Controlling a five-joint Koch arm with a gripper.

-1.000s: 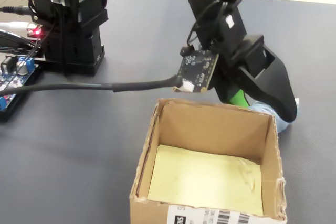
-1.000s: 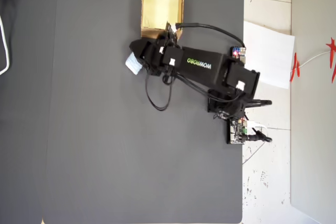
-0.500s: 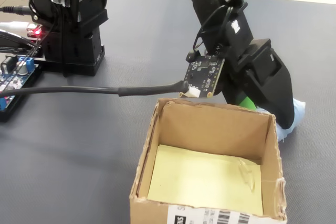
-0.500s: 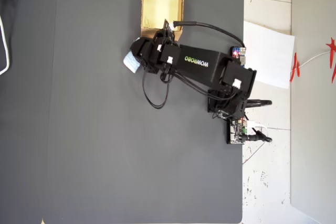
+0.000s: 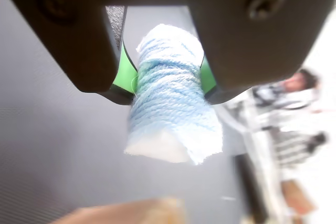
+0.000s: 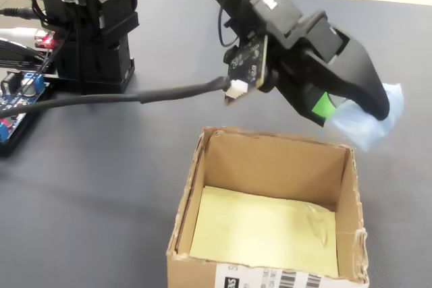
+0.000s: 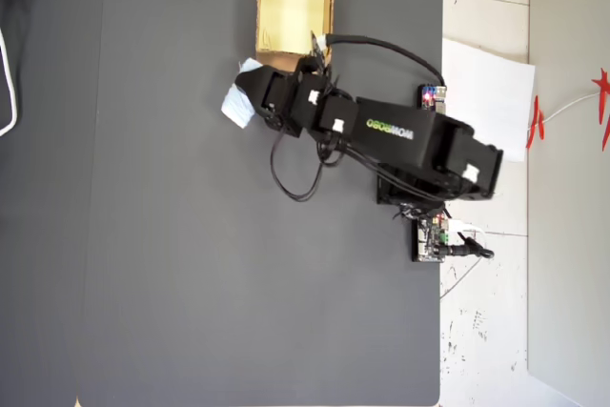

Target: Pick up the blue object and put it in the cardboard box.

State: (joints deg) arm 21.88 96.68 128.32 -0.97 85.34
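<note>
The wrist view showed the black gripper (image 5: 169, 85) with its two dark jaws, each lined with a green pad (image 5: 126, 72), pressed against opposite sides of the small pale-blue, cloth-textured oblong bundle (image 5: 170, 114), which was clamped at its upper half while its lower, whitish end hung free below the jaw tips. Behind the bundle lay the dark grey table mat (image 5: 47, 145), and a blurred tan edge (image 5: 131, 213) crossed the bottom of that view; what it belonged to could not be told. In the fixed view the gripper (image 6: 347, 114) was held in the air beyond the far right corner of the small rectangular brown cardboard box (image 6: 270, 160), with the bundle (image 6: 371, 121) projecting from the jaw tips just outside and above the box's right wall, clear of the mat (image 6: 101, 187). The box stood open, its pale yellow inner floor (image 6: 263, 227) bare, and a white barcode label (image 6: 283, 278) was fixed to its near outer wall. A green pad (image 6: 322, 106) was visible against the bundle in this view as well. In the overhead view the box (image 7: 260, 7) lay at the top edge of the mat (image 7: 172, 264), and the bundle (image 7: 238, 102) sat in the gripper (image 7: 250, 100) just below the box's lower left corner, not over its opening. The black arm (image 7: 381, 131) stretched from there toward its base, beside which a white paper sheet (image 7: 491, 92) lay off the mat, well apart from the box.
</note>
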